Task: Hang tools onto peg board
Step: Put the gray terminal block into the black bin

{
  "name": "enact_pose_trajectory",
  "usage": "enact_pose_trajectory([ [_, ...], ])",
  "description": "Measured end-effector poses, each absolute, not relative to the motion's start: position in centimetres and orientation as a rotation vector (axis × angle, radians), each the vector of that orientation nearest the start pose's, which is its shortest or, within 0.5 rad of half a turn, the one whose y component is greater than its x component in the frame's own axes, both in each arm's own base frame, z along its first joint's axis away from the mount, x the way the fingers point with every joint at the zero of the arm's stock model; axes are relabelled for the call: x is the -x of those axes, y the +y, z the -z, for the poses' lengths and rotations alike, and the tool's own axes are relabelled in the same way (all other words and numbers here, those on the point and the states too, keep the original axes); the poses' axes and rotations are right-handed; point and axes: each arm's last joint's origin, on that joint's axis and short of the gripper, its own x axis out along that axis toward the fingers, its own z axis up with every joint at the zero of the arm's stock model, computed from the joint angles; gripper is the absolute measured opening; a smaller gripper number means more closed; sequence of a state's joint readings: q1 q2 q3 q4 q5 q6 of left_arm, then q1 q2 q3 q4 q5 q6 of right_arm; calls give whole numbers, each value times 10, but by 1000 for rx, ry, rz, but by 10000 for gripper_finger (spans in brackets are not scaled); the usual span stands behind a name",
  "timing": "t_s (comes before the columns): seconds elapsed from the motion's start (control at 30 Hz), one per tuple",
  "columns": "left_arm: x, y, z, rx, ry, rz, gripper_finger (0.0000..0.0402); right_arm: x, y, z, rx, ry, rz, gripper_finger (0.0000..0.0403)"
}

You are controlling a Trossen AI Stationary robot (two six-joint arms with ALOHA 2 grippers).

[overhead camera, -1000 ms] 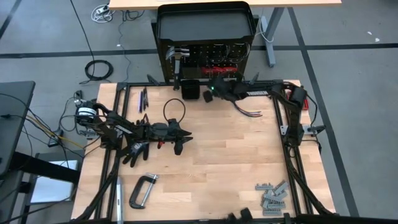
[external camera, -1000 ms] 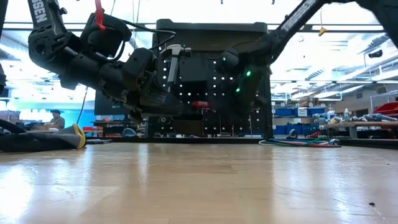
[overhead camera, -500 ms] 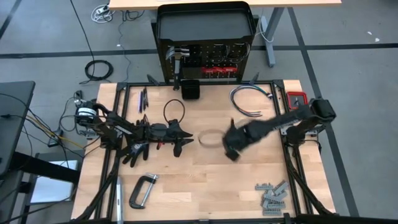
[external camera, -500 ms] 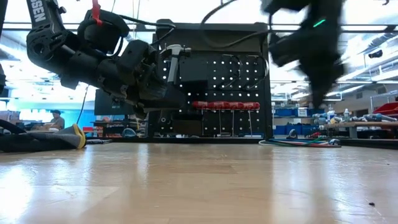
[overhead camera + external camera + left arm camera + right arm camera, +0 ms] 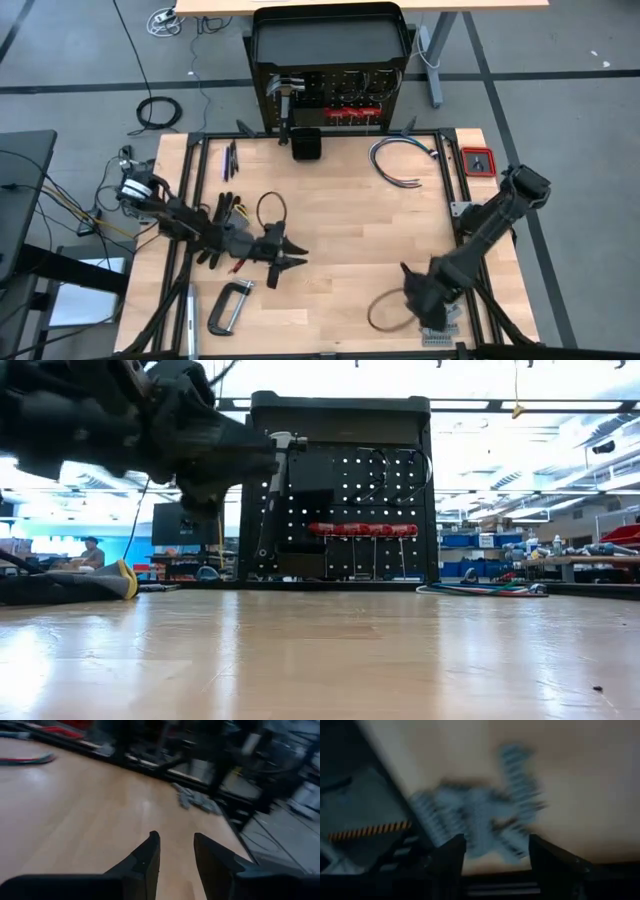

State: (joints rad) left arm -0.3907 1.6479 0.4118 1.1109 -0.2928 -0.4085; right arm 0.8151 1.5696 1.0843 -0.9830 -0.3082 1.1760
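Up at the far edge of the table the peg board (image 5: 330, 100) stands upright, with one hammer (image 5: 272, 485) hanging handle-down on its left and a row of red-handled drivers (image 5: 362, 529) lying level across its middle. One clamp (image 5: 230, 305) lies flat at the near left, its long axis slanting toward the board. Over the grey metal pieces (image 5: 485, 820) at the near right corner, the right gripper (image 5: 497, 855) has its fingers spread and empty, while the left gripper (image 5: 176, 857), at the left-middle of the table, shows a gap between bare fingers.
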Motion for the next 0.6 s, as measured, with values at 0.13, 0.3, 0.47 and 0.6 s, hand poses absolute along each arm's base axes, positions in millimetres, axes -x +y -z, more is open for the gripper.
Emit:
enact_pose_trajectory([
  [0.13, -244, -126, -129, 468, 157, -30, 125, -162, 226, -210, -437, 1759, 2, 269],
  [0.3, -248, -156, -109, 503, 111, -187, 125, -148, 244, -194, -318, 1733, 35, 308],
  [0.47, -276, -176, -117, 559, 67, -103, 125, -149, 259, -163, -240, 1734, 85, 309],
  [0.6, -295, -190, -128, 536, 42, -73, 125, -153, 261, -143, -188, 1738, 148, 292],
])
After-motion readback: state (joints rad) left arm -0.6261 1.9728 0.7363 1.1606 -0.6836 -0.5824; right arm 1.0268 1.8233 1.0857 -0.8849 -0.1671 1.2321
